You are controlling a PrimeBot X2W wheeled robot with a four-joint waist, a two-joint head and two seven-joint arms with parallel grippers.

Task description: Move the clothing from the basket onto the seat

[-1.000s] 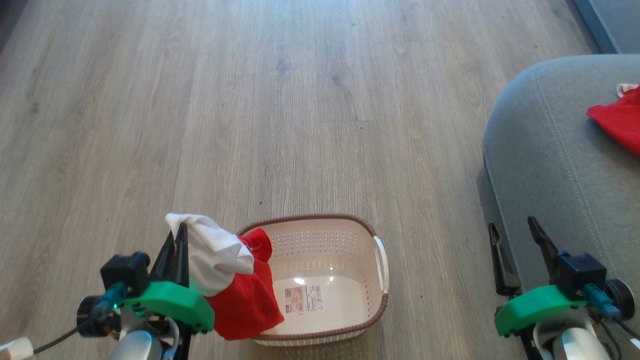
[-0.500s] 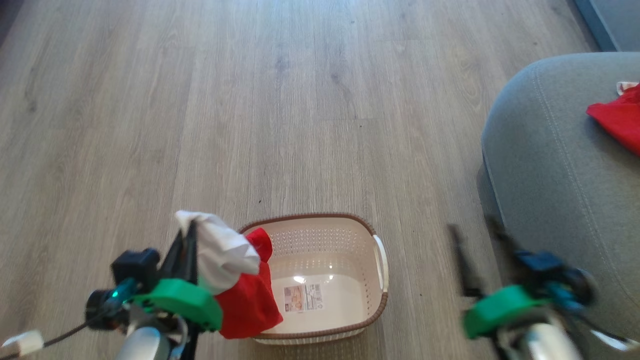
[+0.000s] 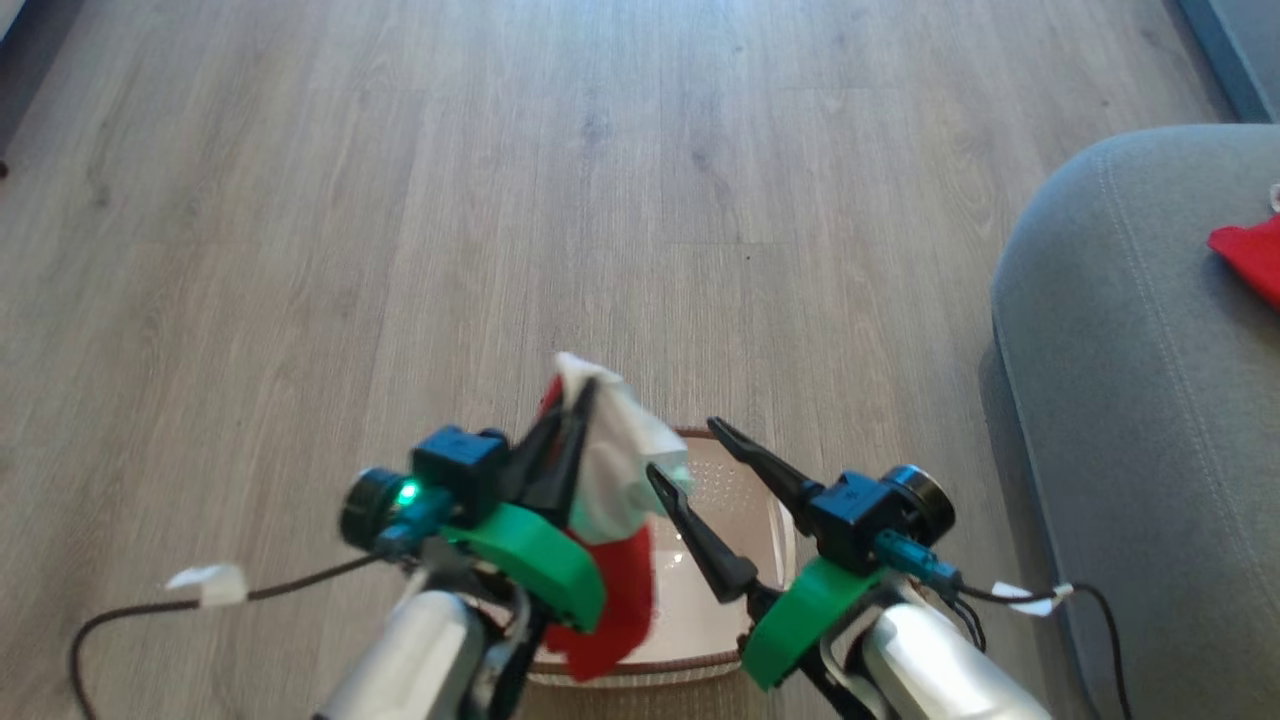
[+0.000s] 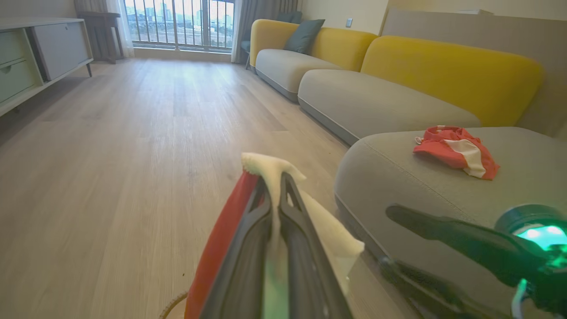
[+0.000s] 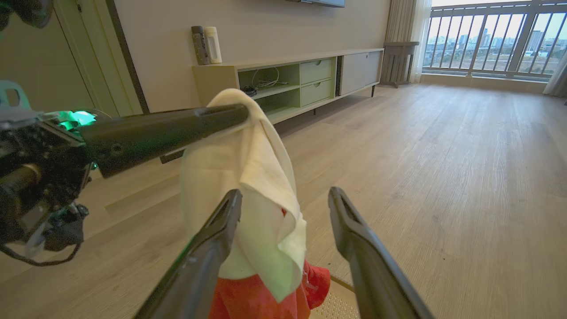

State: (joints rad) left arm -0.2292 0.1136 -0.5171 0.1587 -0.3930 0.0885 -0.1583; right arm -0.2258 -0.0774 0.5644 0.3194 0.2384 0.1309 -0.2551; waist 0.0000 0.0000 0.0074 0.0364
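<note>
So, the left claw (image 3: pixel 583 395) is clamped tight on the garment (image 3: pixel 620 470) – a white fold pokes out just past its fingertips, and the rest drapes down the side facing the right claw (image 3: pixel 681 447), with the red part hanging lowest, under the left claw. The right claw is spread wide, holding nothing, just beside the hanging garment. From its own wrist view one finger (image 5: pixel 212 248) overlaps the white cloth, but I can't tell if it actually touches. The basket (image 3: pixel 700 620) sits on the wood floor (image 3: pixel 400 200) right below both claws. The grey seat (image 3: pixel 1130 400) is off to the right claw's outer side – a second garment (image 3: pixel 1250 255) lies on top of it, well apart from both claws.
</note>
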